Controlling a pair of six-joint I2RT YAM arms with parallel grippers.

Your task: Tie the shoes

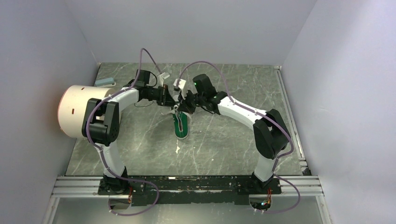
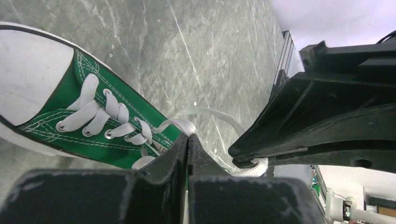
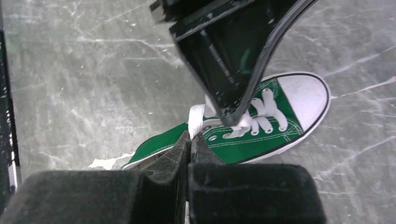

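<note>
- Left arm (image 1: 122, 95) rises from its base at 7 o'clock in the overhead view, elbow bent high, forearm reaching towards 3 o'clock.
- Right arm (image 1: 243, 112) rises from its base at 5 o'clock, elbow bent, forearm reaching towards 10 o'clock.
- The two wrists meet almost tip to tip, slightly towards 12 o'clock from the middle of the view.
- Left claw (image 2: 187, 137): fingers pressed together, pinching white lace (image 2: 184, 125).
- Right claw (image 3: 191, 135): fingers pressed together, also pinching white lace.
</note>
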